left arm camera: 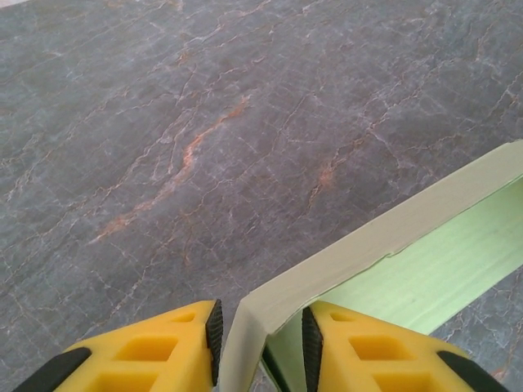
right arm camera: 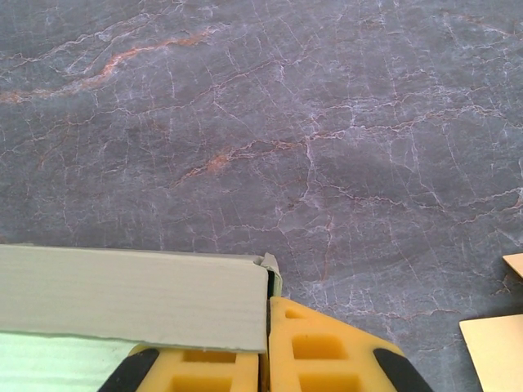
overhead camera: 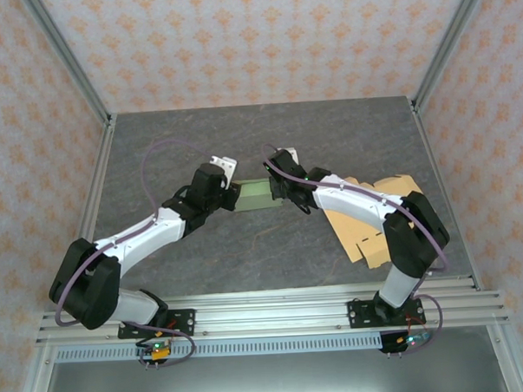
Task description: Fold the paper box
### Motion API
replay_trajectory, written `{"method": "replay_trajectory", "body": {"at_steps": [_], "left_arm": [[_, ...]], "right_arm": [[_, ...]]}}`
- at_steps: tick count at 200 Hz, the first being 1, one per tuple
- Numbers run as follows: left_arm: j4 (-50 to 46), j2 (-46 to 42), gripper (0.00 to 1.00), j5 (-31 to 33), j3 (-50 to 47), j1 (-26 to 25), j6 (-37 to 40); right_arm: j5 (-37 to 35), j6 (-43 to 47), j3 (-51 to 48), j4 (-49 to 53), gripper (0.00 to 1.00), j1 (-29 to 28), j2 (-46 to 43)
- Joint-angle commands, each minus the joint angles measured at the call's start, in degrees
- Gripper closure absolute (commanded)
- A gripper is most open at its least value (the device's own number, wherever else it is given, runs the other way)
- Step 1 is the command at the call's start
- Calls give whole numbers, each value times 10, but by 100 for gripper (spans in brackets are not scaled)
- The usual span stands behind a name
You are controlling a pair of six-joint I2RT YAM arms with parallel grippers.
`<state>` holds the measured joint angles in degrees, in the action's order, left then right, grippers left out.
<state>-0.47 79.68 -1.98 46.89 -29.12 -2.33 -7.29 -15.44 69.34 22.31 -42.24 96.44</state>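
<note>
Left claw (left arm camera: 260, 327): about a third open, my two pads closing on the left end of the paper box (left arm camera: 425, 269) by its upright wall
Right claw (right arm camera: 268, 322): closed almost fully on the same wall's right corner edge
Left arm (overhead camera: 142, 236): stretched forward from its base and angled inward, wrist turned toward the middle
Right arm (overhead camera: 366, 204): arched up from its base, bent back inward to meet the box
Box: pale green, mid-table, spanning the gap between my claws
Hard to make out: the box may be resting on the table (overhead camera: 241, 136), I cannot tell; both wrist views cut off its far end
Cardboard sheets (overhead camera: 391, 190): tan, flat, partly hidden under my right arm
</note>
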Motion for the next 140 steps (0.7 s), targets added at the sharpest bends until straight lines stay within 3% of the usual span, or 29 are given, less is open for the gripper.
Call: {"method": "replay_trajectory", "body": {"at_steps": [1,16,140], "left_arm": [[-26,4,79,13,20,11,-12],[-37,3,90,5,28,12,-21],[-27,-3,91,-56,48,12,-193]], "right_arm": [[-3,-7,6,33,91,-3,16],[-4,-8,6,33,91,-3,16],[-37,-26,33,47,91,-22,52]]}}
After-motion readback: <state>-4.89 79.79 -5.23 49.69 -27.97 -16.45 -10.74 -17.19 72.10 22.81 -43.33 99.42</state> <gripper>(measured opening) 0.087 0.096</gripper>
